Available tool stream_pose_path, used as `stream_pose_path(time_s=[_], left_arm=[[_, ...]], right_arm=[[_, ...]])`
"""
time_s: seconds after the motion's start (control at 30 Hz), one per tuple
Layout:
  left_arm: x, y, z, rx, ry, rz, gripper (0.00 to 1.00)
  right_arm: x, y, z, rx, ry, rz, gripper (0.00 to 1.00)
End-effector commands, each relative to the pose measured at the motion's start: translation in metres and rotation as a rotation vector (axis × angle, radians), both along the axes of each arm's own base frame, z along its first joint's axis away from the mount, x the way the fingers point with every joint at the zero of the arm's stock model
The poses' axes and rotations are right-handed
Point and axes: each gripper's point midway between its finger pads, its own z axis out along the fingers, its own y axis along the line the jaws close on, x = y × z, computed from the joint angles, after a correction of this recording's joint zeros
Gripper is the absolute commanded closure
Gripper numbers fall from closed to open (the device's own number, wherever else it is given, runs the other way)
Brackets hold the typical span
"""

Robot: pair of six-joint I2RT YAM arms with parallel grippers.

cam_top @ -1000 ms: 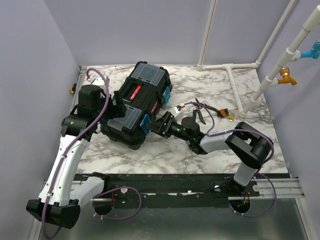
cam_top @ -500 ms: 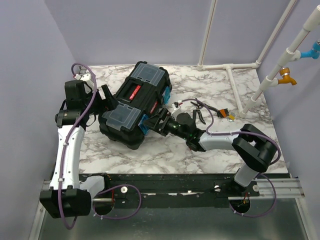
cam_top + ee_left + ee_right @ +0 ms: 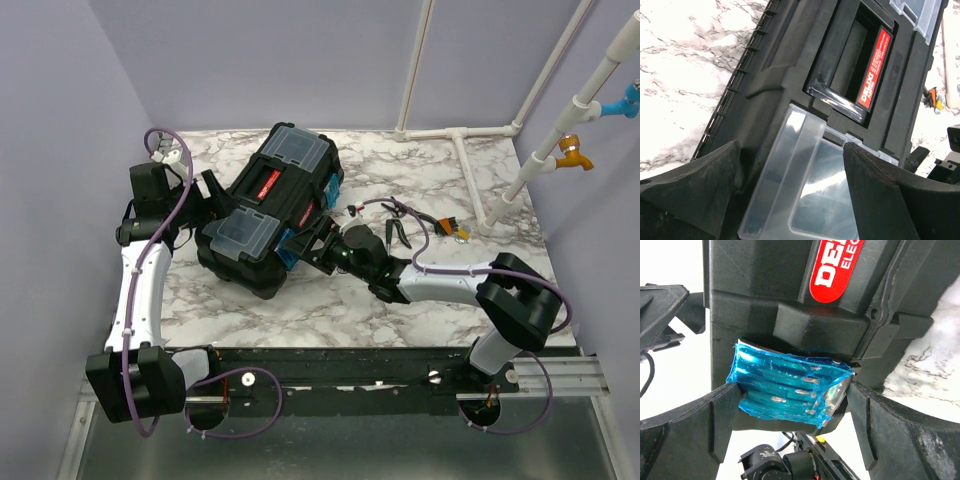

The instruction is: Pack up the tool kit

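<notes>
Toolbox [image 3: 275, 205] sits skewed, left of centre on the counter [image 3: 440, 290], lid down. Its teal latch [image 3: 790, 387] lies between the right gripper's [image 3: 795, 405] jaws, which are spread wide to either side with no firm hold evident. Left gripper [image 3: 792, 167], jaws equally wide and empty, hovers over the near translucent compartment [image 3: 805, 200]. Pliers [image 3: 400, 228] lie loose beside the box. Reads as the latch step. Next: lever the latch free while the left arm steadies the box.
</notes>
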Motion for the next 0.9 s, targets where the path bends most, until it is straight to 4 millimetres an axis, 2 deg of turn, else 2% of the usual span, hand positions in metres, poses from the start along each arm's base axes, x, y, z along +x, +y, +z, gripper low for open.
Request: stream_pose_path(time_s=[0.0, 0.17, 0.4, 0.53, 0.73, 0.87], left_arm=[[-0.019, -0.032, -0.021, -0.156, 0.12, -0.124, 0.19], [-0.02, -0.033, -0.021, -0.16, 0.114, -0.128, 0.23], [-0.021, -0.035, -0.024, -0.173, 0.127, -0.14, 0.24], [-0.022, -0.036, -0.028, -0.179, 0.141, -0.142, 0.25], [-0.021, -0.038, -0.03, -0.195, 0.14, -0.145, 0.25], [-0.022, -0.041, -0.034, -0.23, 0.161, -0.15, 0.26]], right_arm=[[0.008, -0.012, -0.007, -0.066, 0.044, -0.095, 0.05], [0.005, -0.019, -0.015, -0.102, 0.06, -0.104, 0.1], [-0.004, -0.014, -0.031, -0.075, 0.084, -0.059, 0.25], [-0.004, -0.016, -0.035, -0.086, 0.091, -0.062, 0.32], [-0.004, -0.017, -0.047, -0.102, 0.102, -0.067, 0.49], [-0.003, -0.014, -0.059, -0.119, 0.114, -0.064, 0.55]])
